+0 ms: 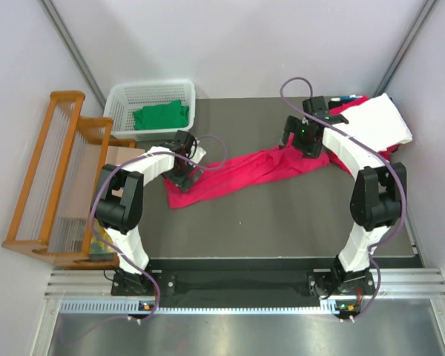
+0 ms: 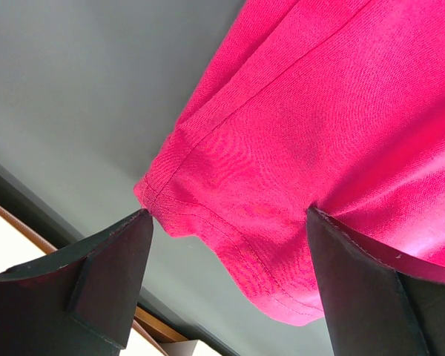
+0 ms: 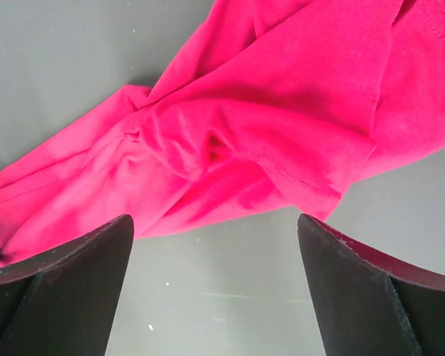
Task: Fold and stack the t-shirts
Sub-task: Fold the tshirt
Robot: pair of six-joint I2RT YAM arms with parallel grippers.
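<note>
Right tool (image 3: 215, 221) hangs open above the crimson-pink t-shirt (image 3: 282, 111).

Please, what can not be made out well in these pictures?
- Crimson-pink t-shirt: top view, both arms cover parts; wrist views cut it at their edges.
- White t-shirt: top view, the right arm covers one side.
- Green t-shirt: top view, too small to tell its folds; basket walls hide its sides.

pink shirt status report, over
Left gripper and right gripper open, nothing held. Pink shirt strung out, unfolded. Green shirt in basket; white shirt lies at the far right.
</note>
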